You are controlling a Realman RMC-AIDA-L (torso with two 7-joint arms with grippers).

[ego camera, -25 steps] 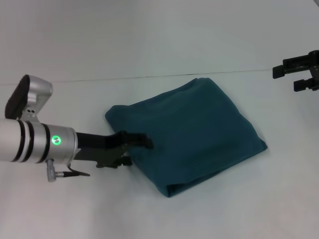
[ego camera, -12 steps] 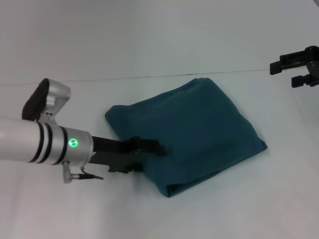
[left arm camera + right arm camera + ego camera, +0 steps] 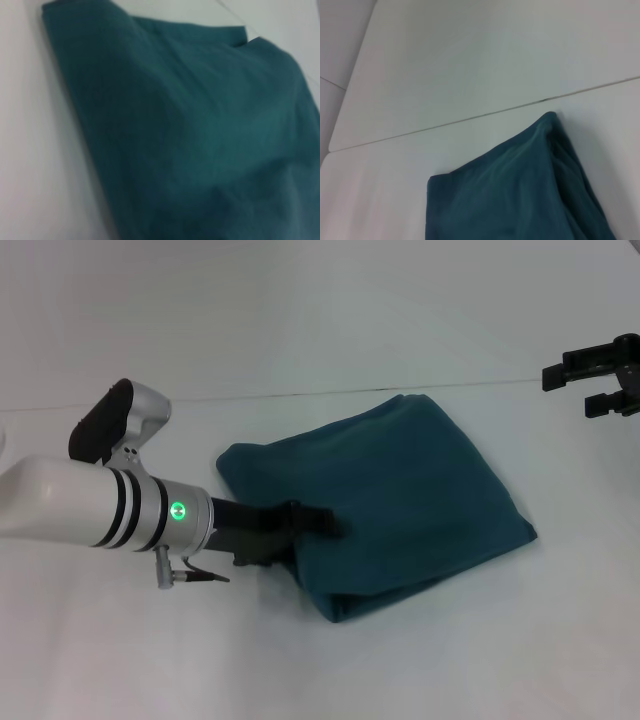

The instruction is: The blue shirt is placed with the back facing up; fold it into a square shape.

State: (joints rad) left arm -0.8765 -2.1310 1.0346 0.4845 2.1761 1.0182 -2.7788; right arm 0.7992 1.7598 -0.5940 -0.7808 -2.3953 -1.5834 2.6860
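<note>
The blue shirt lies folded into a rough square on the white table, one corner pointing away from me. My left gripper reaches in low from the left and rests on the shirt's left part, just past its near-left edge. The left wrist view is filled by the shirt from close up. My right gripper hangs open and empty above the table at the far right, well clear of the shirt. The right wrist view shows the shirt's far corner.
The white table has a thin seam line running across it just behind the shirt. Nothing else stands on it.
My left arm has pushed to the right, carrying its gripper further onto the shirt; the shirt's left edge has shifted slightly right. The right gripper has barely moved.
</note>
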